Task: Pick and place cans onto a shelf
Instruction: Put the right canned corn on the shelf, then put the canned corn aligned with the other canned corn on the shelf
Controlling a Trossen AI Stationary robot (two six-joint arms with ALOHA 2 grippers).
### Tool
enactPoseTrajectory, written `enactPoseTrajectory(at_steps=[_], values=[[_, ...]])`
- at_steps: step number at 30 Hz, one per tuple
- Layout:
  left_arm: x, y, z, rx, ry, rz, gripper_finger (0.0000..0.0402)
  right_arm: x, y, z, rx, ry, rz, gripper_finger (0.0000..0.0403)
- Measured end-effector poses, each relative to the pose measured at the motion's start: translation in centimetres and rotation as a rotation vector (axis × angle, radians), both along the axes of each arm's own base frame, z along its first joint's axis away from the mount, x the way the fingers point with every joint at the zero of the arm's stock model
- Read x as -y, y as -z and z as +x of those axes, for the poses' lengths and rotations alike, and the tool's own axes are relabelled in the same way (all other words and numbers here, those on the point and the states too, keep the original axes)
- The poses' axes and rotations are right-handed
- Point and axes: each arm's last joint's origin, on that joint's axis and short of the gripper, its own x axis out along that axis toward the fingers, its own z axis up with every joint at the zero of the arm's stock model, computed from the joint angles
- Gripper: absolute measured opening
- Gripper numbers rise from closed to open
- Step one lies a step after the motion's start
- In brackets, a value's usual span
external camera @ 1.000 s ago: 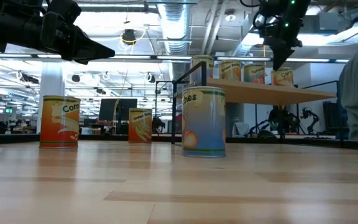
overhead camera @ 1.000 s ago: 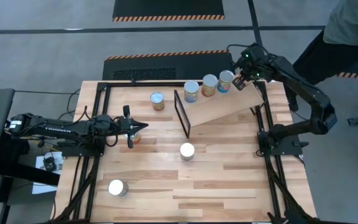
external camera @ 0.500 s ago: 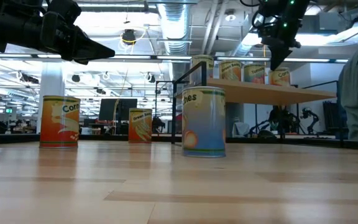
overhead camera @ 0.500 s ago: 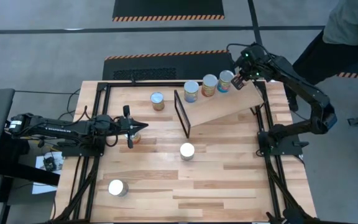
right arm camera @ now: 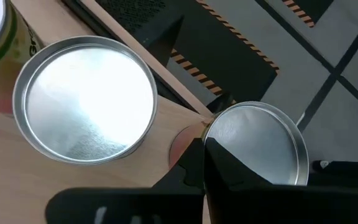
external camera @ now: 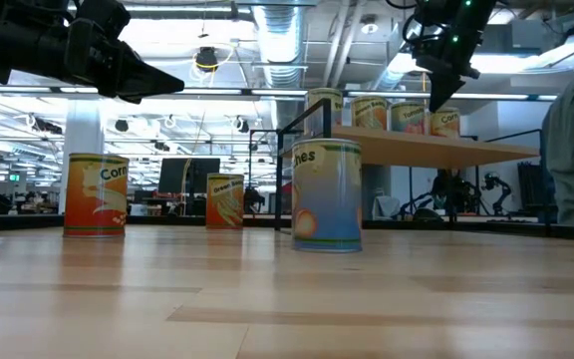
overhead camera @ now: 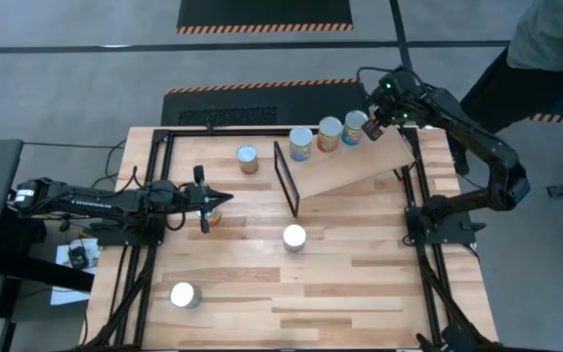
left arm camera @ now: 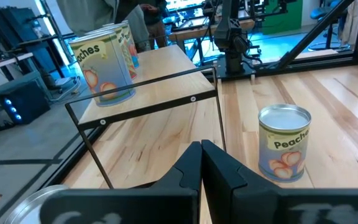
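Left arm: the dark left gripper (overhead camera: 206, 208) hangs over the slatted wooden tabletop (overhead camera: 360, 284) near its left edge, fingers pressed together and holding nothing, right above an orange-labelled tin (overhead camera: 214, 215) that it mostly hides; I'd guess it is parked there waiting its turn.

Loose cans: a silver-topped tin (overhead camera: 185, 294) stands near the front-left corner, a tin with a yellow label (overhead camera: 248, 158) toward the far edge just left of the shelf's frame, and a peach-labelled tin (overhead camera: 294, 238) about mid-table, in front of the shelf.

Shelf: the raised light-wood board (overhead camera: 350, 166) with its black metal end frame (overhead camera: 284, 178) sits by the far-right corner; the frame looks like a support holding up that end of the board.

Cans on shelf: three tins (overhead camera: 327, 134) show from above, lined along its far edge, with small gaps between them; the level camera seems to show a fourth.

Right arm: the dark right gripper (overhead camera: 376, 125) is at the right end of that row, fingers closed together and gripping nothing, its tip beside the last tin (overhead camera: 355, 127). It seems to be nudging the row snug.
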Motion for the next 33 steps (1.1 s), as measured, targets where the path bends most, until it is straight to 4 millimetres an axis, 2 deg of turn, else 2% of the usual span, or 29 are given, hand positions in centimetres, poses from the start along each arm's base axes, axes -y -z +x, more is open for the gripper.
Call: enactPoseTrajectory(at_steps=[4, 12, 17, 24, 26, 29, 33], values=[[0.0, 0.0, 0.0, 0.000, 0.000, 0.000, 0.0000, 0.0, 0.0, 0.0, 0.005, 0.005, 0.001, 0.0027], [0.0, 0.0, 0.0, 0.000, 0.000, 0.000, 0.0000, 0.3, -0.3, 0.2, 0.025, -0.007, -0.041, 0.0091], [0.0, 0.0, 0.0, 0.000, 0.000, 0.000, 0.0000, -0.4, -0.9, 0.4, -0.017, -0.028, -0.115, 0.0088], [0.0, 0.0, 0.0, -0.001, 0.001, 0.005, 0.0000, -4.4, -3.9, -0.5, 0.061, -0.122, -0.261, 0.0013], [0.0, 0.0, 0.0, -0.001, 0.001, 0.005, 0.0000, -5.9, -4.6, -1.1, 0.106, -0.149, -0.301, 0.0009], [0.0, 0.0, 0.0, -0.001, 0.000, 0.001, 0.0000, -7.7, -4.4, -2.1, 0.189, -0.180, -0.359, 0.0018], [0.0, 0.0, 0.0, 0.000, 0.000, 0.001, 0.0000, -9.6, -2.6, -3.1, 0.312, -0.216, -0.433, 0.0012]])
